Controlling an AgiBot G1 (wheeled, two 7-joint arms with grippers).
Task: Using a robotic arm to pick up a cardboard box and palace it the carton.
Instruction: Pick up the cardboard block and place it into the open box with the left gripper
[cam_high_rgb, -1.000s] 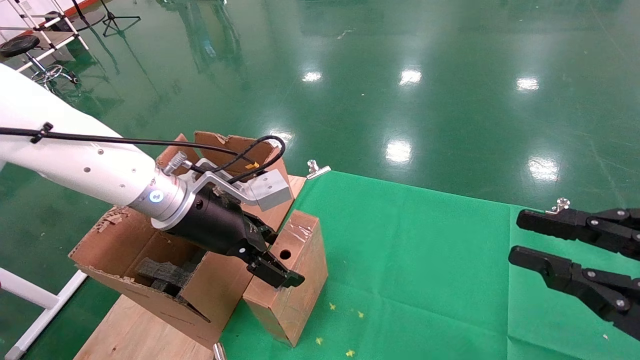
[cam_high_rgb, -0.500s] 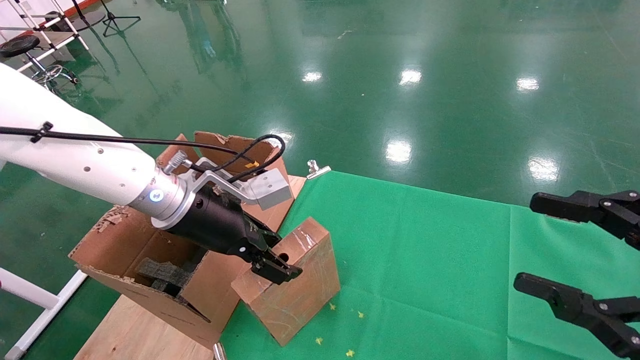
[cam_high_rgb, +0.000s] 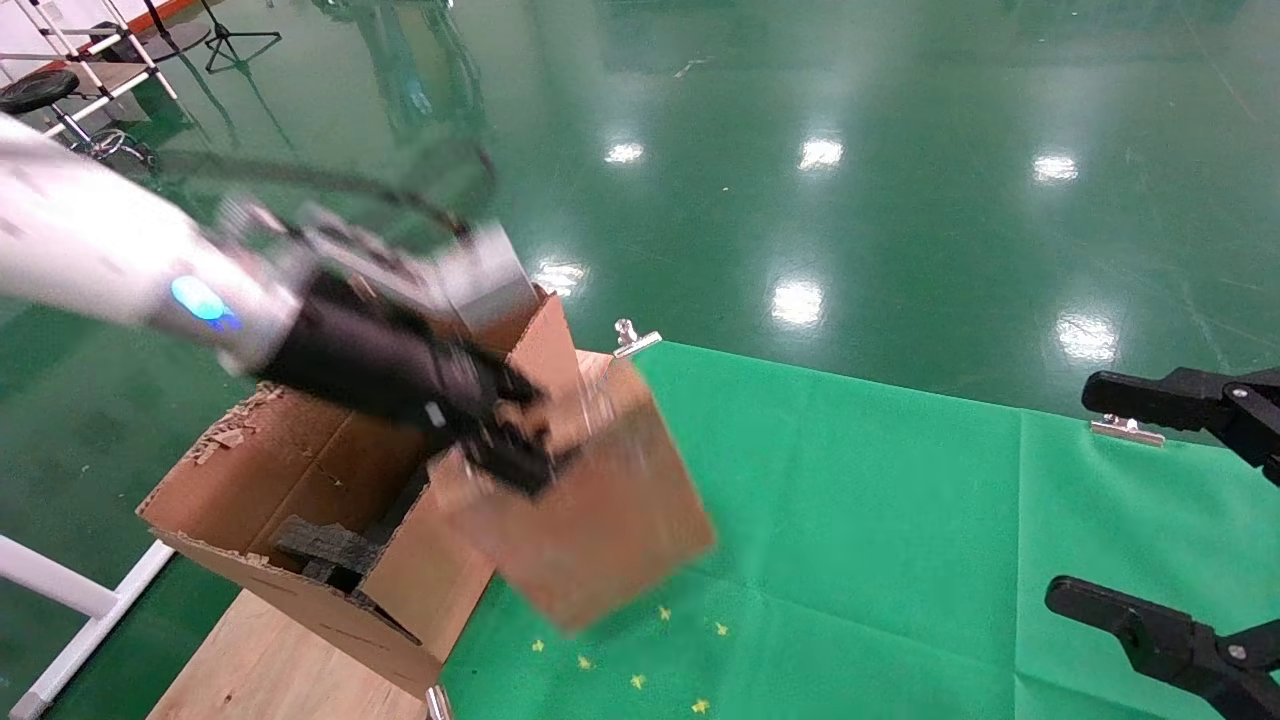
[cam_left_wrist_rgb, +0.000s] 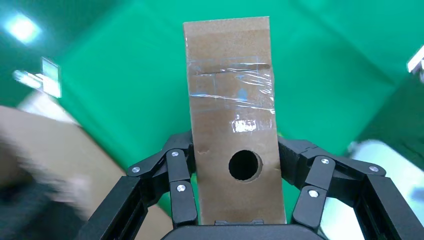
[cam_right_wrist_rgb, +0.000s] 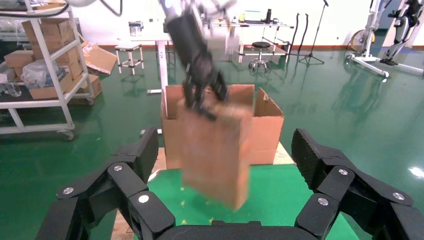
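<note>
Left gripper (cam_left_wrist_rgb: 239, 200) fingers pinch the box (cam_high_rgb: 590, 520) at its holed end, hanging clear above the bench (cam_high_rgb: 850, 500) beside the carton (cam_high_rgb: 300, 500); right gripper (cam_right_wrist_rgb: 225, 200) idles, fingers spread.

A green cloth (cam_high_rgb: 850, 500) is spread over the table in the lower right of the frame. Yellow specks (cam_high_rgb: 640, 680) are scattered on it, and the carton (cam_high_rgb: 300, 500) stands at its left edge.
</note>
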